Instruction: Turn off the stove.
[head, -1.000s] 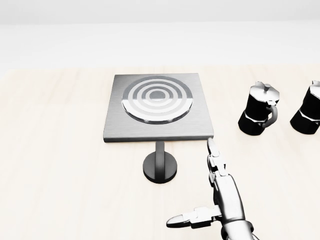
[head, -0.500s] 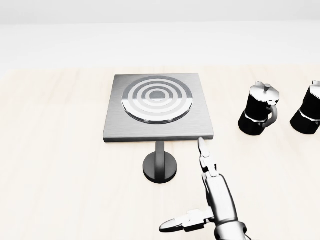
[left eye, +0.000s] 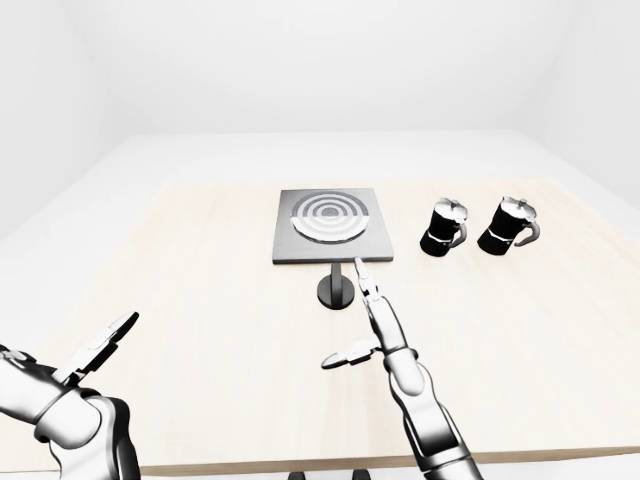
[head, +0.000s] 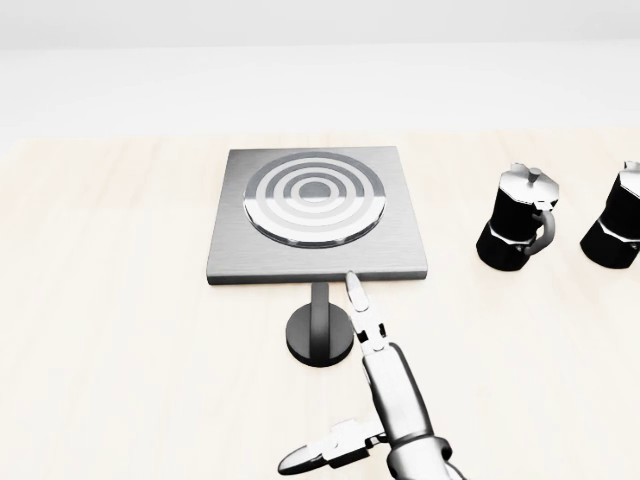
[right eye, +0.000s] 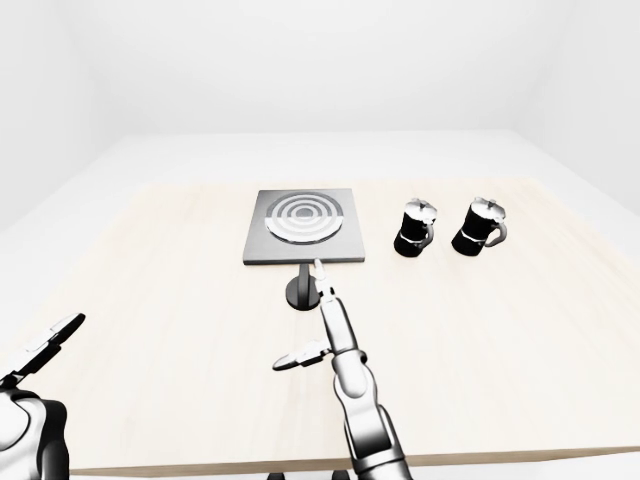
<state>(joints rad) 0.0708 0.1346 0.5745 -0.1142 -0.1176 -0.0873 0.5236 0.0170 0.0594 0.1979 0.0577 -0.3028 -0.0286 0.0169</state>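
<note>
Stove (head: 318, 215) sits on the table (left eye: 200, 300), upper middle of the head view: flat grey plate with a ringed burner (head: 314, 195). Just below its lower edge, a dark round knob (head: 320, 335) on a short stem, resting on the tabletop.

Right hand (head: 380, 385) comes up from the bottom of the head view, fingers long and spread, thumb splayed out to the left. Nothing held. The leading fingertip (head: 354, 288) lies close to the stove's lower edge and just right of the knob's stem; whether it touches either cannot be told from these views (the eye views suggest it is above the table, not on it).

Left hand (left eye: 95, 350) is low at the left of the left-eye view, fingers open and flat, well apart from the stove. Idle, holding nothing.

Two black-and-silver moka pots to the right of the stove: left pot (head: 518, 230) and right pot (head: 615, 225), standing upright, well clear of the hand.

Progress, as a judgement: the reach is nearly made, but no grip or press on the knob shows. Burner looks grey, with no glow either way, so on/off cannot be read from its colour. The turning of the knob looks not yet done.

Left to do: bring the fingers onto the knob, close or press on it, and rotate.
</note>
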